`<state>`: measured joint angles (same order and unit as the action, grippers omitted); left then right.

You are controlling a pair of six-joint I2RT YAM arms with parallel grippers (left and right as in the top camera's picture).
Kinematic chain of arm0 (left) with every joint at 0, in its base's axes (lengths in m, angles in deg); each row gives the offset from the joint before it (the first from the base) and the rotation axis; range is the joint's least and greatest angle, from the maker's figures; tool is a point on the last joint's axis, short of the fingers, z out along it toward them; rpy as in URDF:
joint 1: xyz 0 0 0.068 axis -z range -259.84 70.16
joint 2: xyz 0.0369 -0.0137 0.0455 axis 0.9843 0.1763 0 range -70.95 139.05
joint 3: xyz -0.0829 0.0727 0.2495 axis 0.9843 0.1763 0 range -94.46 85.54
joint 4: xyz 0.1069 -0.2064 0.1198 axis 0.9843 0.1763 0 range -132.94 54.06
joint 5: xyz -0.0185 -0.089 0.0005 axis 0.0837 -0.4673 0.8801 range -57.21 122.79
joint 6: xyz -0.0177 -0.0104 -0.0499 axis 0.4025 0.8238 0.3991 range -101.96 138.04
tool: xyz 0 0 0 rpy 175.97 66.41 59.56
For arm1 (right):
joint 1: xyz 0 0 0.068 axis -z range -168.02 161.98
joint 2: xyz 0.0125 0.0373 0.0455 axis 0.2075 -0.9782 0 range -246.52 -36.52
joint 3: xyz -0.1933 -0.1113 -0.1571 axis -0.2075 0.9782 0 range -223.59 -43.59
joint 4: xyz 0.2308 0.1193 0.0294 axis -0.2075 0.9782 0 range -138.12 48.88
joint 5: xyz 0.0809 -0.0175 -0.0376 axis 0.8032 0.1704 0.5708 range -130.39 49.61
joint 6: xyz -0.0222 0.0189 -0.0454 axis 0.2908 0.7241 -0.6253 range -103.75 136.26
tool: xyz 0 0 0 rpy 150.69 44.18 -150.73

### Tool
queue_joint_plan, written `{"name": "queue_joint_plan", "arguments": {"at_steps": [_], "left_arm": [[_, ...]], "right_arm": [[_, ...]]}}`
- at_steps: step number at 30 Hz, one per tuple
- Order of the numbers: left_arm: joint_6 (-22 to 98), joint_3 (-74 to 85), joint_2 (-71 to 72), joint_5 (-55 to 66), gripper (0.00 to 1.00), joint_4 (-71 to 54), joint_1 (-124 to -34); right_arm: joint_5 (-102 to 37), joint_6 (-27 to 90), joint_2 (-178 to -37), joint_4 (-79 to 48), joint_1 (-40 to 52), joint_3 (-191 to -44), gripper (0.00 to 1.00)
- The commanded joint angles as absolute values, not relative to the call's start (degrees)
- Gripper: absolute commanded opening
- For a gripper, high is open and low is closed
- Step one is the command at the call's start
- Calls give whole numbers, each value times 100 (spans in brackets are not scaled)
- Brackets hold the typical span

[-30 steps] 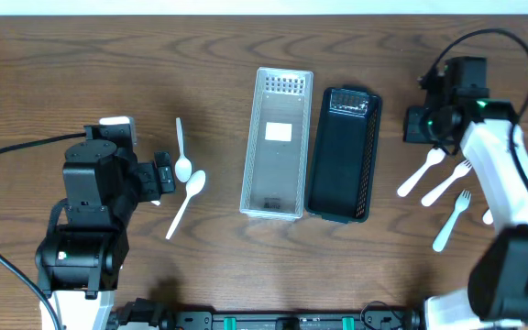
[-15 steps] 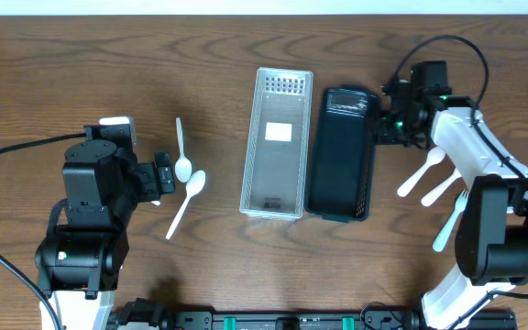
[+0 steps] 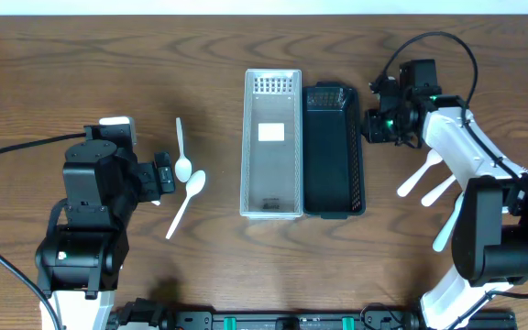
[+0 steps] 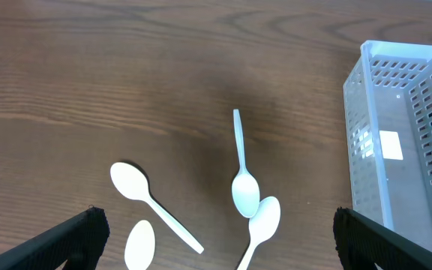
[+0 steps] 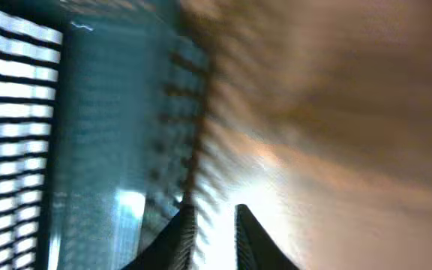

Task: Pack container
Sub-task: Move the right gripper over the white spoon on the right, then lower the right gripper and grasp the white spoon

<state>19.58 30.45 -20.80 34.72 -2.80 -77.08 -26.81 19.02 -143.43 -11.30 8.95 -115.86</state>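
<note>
A clear plastic container (image 3: 271, 174) and a black mesh basket (image 3: 333, 151) stand side by side, touching, at the table's middle. My right gripper (image 3: 371, 125) is at the basket's far right wall. In the blurred right wrist view its fingers (image 5: 214, 208) are nearly together with a thin gap, against the basket's wall (image 5: 118, 112). My left gripper (image 3: 165, 176) is open and empty, its fingers wide apart (image 4: 216, 247) above white spoons (image 4: 238, 172). The clear container's end shows in the left wrist view (image 4: 403, 142).
Two white spoons (image 3: 186, 197) lie left of the containers, with two more in the left wrist view (image 4: 152, 204). White forks and a spoon (image 3: 447, 188) lie at the right, beside my right arm. The table's far edge is at the top.
My right gripper moved left and the black basket slid and straightened against the clear container, which also shifted left and squared up. The left arm has not moved.
</note>
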Motion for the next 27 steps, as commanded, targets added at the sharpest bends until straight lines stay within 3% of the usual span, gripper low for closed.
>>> {"name": "queue_joint_plan", "arguments": {"at_steps": [1,6,9,13,27], "left_arm": [[2006,2938,-2080,3535,98,-269,-7727],[2008,2938,-2080,3535,98,-267,-7727],[2011,2938,-2080,3531,98,-262,-7725],[2011,2938,-2080,3496,98,-234,-7725],[2011,2938,-2080,3496,98,-114,-7725]], "right_arm": [[-3918,2641,-14212,-829,1192,-11787,37],[-4818,3484,-13701,-96,1608,-12176,77],[-5096,4372,-13417,408,1903,-12283,85],[-5111,5082,-13458,695,2183,-12227,92],[-4851,5135,-15032,144,2255,-12137,93]]}}
